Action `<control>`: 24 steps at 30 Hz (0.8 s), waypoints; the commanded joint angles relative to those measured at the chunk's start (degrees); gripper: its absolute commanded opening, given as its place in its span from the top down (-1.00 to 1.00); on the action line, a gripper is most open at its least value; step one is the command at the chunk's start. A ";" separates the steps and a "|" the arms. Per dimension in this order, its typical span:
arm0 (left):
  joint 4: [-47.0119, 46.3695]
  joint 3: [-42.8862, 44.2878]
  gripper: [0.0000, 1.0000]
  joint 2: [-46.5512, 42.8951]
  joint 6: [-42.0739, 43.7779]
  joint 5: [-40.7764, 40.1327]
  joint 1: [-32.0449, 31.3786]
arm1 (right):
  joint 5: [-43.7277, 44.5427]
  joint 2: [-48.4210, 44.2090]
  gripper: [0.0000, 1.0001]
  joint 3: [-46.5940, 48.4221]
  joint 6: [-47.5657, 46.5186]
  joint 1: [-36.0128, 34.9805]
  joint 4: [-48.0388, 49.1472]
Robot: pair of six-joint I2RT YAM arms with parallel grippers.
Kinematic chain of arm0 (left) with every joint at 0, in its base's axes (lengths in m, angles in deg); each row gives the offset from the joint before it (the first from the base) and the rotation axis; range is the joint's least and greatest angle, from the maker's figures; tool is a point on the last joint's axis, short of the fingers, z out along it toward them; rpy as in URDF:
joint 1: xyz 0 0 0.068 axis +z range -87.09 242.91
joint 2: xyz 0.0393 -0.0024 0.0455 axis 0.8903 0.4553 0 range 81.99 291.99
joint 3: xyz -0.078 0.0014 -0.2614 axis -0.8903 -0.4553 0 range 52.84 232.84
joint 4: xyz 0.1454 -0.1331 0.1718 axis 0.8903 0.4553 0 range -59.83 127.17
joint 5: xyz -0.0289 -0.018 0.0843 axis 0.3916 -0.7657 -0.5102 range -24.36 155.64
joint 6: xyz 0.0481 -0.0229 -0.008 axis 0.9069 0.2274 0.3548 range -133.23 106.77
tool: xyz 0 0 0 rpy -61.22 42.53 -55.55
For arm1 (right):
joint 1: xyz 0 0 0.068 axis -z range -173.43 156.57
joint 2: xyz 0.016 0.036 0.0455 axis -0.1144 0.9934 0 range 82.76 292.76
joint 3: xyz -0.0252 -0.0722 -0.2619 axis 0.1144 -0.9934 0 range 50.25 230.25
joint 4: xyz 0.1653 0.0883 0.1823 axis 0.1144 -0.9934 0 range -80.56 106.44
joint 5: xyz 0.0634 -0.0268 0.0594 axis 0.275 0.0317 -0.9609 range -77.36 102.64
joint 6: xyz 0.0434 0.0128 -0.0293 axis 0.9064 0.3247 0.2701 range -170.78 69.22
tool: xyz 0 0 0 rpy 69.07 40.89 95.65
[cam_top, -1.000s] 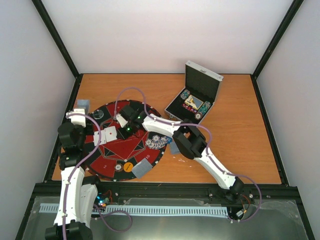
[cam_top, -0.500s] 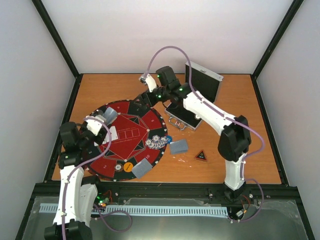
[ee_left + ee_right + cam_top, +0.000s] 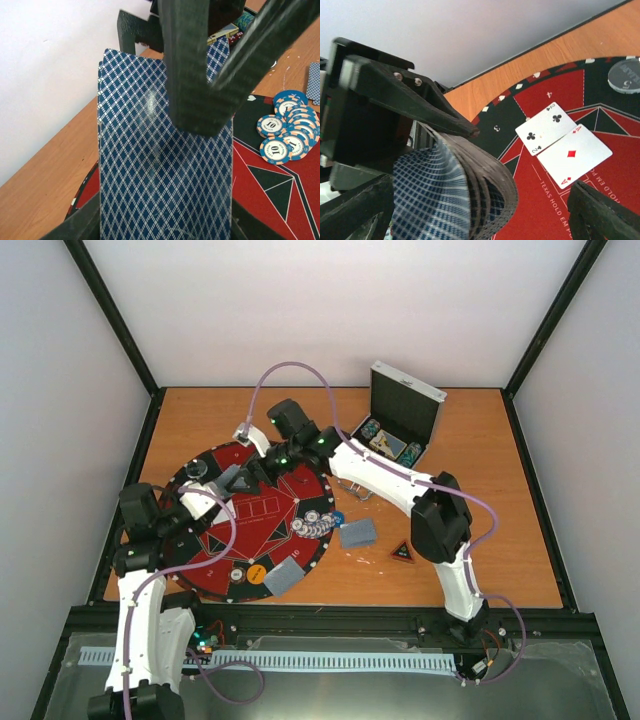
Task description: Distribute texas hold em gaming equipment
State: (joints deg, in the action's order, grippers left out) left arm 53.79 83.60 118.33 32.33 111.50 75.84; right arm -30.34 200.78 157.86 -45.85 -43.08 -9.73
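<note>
Nearest my bases, a small pile of cards (image 3: 283, 578) is lying on the mat's (image 3: 250, 540) near rim. Just past it a spread of poker chips (image 3: 318, 523) is sitting at the right edge. A second pile (image 3: 357, 532) and the triangle marker (image 3: 402, 552) are resting on the surface (image 3: 500, 540) beside the mat.

Further in, over the mat's left half, I am clamping my left tool (image 3: 165, 227) on the deck (image 3: 160, 170). The cards are bowing in that grip, so I am judging them thin, light, springy and slick against each other. Pinching a flat face would probably drag several along. I would take only the top card, by its free short edge.

My right tool (image 3: 475, 215) is hanging over the deck with its jaws wide apart, gripping nothing. Beyond it the two of clubs (image 3: 547, 127) and the ace of diamonds (image 3: 575, 155) are lying face up, edge against edge.

Farthest off, the open case (image 3: 400, 430) is holding more chips. Those look stiff and denser, and best taken by the rim.
</note>
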 commanded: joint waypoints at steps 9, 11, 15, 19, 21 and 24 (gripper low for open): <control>-1.02 2.21 0.21 -1.18 1.60 2.47 0.34 | 7.09 1.80 -0.45 5.33 -1.68 0.25 -7.20; -1.16 2.04 0.21 -1.18 1.74 2.47 0.39 | 8.11 1.73 -0.29 5.77 -2.28 0.32 -8.52; -0.92 2.11 0.21 -1.18 2.02 2.13 0.35 | 8.91 1.01 -0.06 6.04 -3.04 0.60 -9.77; -0.58 1.93 0.21 -1.36 2.16 1.95 0.37 | 9.13 0.25 0.12 6.85 -3.85 0.78 -10.68; -0.74 1.75 0.21 -1.43 1.84 1.96 0.34 | 9.09 0.20 0.15 7.25 -4.04 0.78 -11.05; -0.68 1.68 0.21 -1.44 1.55 2.04 0.34 | 8.54 0.26 0.24 7.74 -4.13 0.82 -11.76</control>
State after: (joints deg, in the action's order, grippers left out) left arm 54.66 83.60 117.85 32.79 111.15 75.84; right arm -23.26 202.81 163.94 -48.78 -42.93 -18.87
